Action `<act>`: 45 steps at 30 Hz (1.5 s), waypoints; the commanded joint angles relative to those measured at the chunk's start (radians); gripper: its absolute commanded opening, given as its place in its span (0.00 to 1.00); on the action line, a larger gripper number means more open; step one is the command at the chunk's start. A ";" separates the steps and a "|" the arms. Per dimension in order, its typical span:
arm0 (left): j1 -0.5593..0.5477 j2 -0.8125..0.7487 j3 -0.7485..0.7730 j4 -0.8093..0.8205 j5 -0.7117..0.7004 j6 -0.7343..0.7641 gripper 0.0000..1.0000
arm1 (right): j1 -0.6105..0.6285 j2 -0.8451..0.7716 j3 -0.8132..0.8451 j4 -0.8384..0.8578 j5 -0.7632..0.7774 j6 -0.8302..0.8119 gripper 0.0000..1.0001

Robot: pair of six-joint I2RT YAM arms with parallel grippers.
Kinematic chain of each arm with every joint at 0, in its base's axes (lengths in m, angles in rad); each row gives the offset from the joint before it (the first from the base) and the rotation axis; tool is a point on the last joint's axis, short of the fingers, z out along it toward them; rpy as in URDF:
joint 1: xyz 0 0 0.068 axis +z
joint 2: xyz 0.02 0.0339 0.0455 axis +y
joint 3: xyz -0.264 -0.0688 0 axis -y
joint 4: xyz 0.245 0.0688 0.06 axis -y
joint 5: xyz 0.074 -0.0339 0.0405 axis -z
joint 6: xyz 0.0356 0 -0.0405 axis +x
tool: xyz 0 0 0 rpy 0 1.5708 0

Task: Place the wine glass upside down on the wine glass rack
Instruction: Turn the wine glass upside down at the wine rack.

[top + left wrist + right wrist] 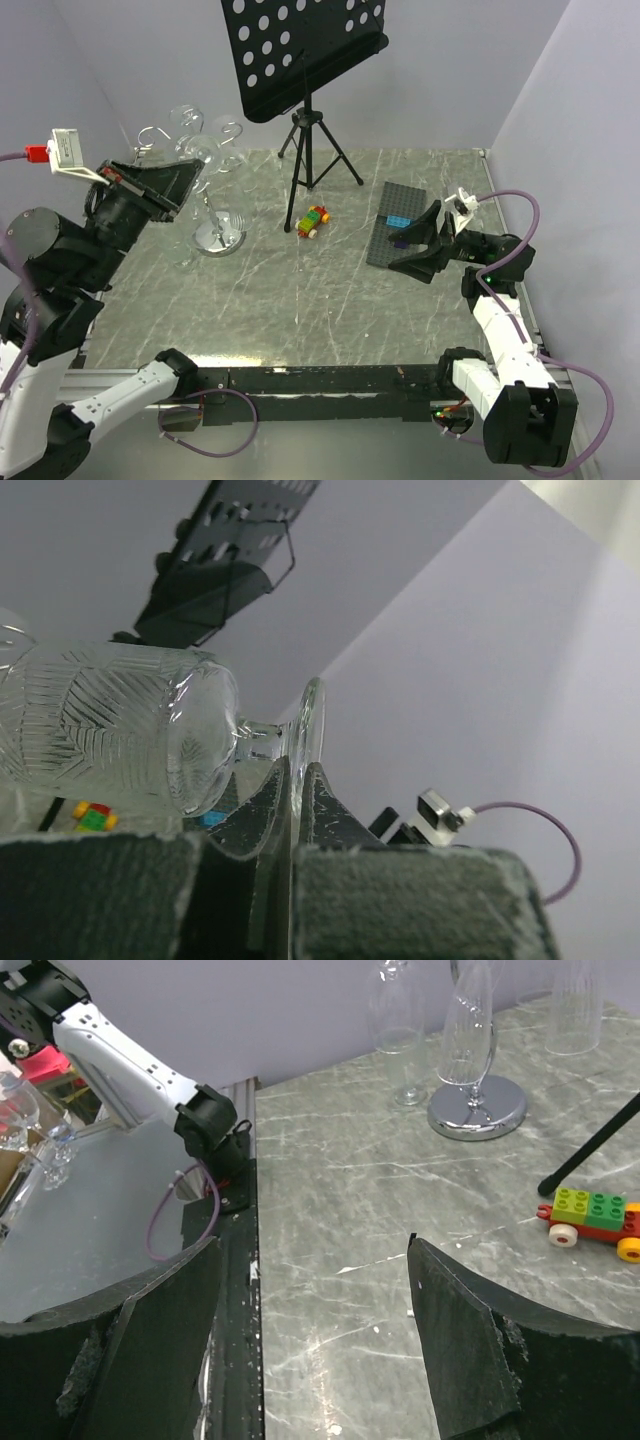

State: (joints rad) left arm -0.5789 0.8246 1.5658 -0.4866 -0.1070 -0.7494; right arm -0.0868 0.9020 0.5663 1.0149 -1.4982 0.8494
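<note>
left gripper (pixel 297 780) is clamped nearly closed on the wine glass (pixel 120 735), pinching the rim of its foot. the glass lies about sideways in the wrist view, stem level and bowl out to one side. it's in the air by the top of the rack (pixel 220 238), close to the hooks (pixel 232 130). can't tell from above whether glass and wire touch. right gripper (pixel 415 245) is spread wide and holds nothing, well apart over the right side of the table (pixel 330 300).

my read is that the step in hand is roll and hang. to do it well:
- get the bowl pointing down before going for a hook, not while against the wire
- enter the hook from its open end, stem in the slot and foot above the wire
- a pinch on a foot rim is thin and glass is slick, so go slow with no jerks
- the rack is a thin post on a round base and a side push could tip it. a second glass (pixel 398 1035) stands just beside that base
- let go only once the foot sits on the wire, then back out straight along the fingers
</note>
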 commanded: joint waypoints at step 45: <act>1.223 0.369 -0.371 0.707 0.759 -0.534 0.01 | -0.021 -0.041 -0.036 0.140 -0.096 0.037 0.82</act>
State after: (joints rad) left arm 0.6399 1.1973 1.1778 0.0231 0.5442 -1.1732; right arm -0.1013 0.8722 0.5476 1.0618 -1.4986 0.8753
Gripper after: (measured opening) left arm 0.042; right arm 0.817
